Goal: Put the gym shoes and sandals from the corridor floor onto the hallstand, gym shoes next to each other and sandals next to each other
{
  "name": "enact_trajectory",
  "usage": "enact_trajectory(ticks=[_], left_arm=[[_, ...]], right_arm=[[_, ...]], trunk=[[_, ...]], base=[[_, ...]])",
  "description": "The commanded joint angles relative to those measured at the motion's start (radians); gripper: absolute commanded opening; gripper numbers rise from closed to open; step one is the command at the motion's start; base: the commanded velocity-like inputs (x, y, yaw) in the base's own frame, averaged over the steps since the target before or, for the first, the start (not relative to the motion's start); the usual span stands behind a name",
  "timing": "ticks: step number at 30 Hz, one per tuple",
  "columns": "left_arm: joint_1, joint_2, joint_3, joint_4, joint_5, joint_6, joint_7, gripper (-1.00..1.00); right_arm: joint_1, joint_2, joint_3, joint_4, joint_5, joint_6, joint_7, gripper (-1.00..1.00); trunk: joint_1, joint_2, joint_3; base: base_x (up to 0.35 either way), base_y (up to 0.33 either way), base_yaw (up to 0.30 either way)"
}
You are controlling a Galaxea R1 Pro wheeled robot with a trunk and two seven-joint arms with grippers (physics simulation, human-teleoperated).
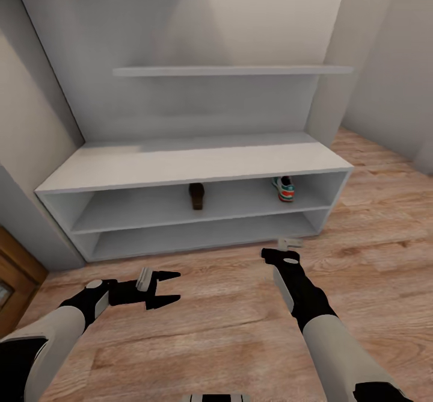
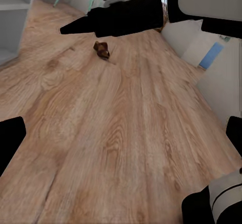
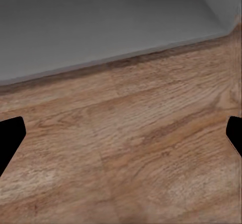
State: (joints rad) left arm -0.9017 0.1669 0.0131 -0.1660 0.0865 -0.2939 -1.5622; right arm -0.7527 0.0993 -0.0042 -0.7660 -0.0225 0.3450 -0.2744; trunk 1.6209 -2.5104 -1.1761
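Both my hands are empty and spread open, left hand point(image 1: 163, 289) and right hand point(image 1: 287, 247) low before the hallstand point(image 1: 180, 167), whose upper shelf holds one sandal point(image 1: 196, 195) and one gym shoe point(image 1: 283, 188) set well apart, I judge to leave room for mates; another sandal point(image 2: 102, 50) lies on the corridor floor point(image 2: 121, 143).

Pale grey walls point(image 1: 120, 23) close in a narrow corridor, meeting at a corner to the right. Light brown wood-grain plank flooring point(image 1: 228, 330) spreads below, lit softly, and a brown wooden door edge point(image 1: 15, 275) shows at far left.
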Motion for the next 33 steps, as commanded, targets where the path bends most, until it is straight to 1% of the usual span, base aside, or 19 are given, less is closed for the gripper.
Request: enact_trajectory(ticks=[1, 5, 28, 33], left_arm=[[0.0, 0.0, 0.001, 0.0, 0.003, -0.008, -0.003, 1.0], [0.0, 0.0, 0.001, 0.0, 0.003, -0.008, -0.003, 1.0], [0.0, 0.0, 0.0, 0.0, 0.003, -0.008, -0.003, 1.0], [0.0, -0.006, 0.001, 0.0, 0.003, -0.008, -0.003, 1.0]], right_arm=[[-0.001, 0.001, 0.0, -0.001, -0.003, 0.005, -0.003, 1.0], [-0.001, 0.0, -0.002, 0.0, -0.003, 0.005, -0.003, 1.0], [-0.001, -0.002, -0.005, 0.002, -0.004, 0.005, -0.003, 1.0], [-0.001, -0.002, -0.005, 0.002, -0.004, 0.005, -0.003, 1.0]], trunk=[[0.0, 0.0, 0.0], [0.0, 0.0, 0.004], [-0.011, 0.005, 0.117], [-0.013, 0.006, 0.142]], base=[[0.0, 0.0, -0.25], [0.0, 0.0, -0.251], [0.0, 0.0, -0.251], [0.0, 0.0, -0.252]])
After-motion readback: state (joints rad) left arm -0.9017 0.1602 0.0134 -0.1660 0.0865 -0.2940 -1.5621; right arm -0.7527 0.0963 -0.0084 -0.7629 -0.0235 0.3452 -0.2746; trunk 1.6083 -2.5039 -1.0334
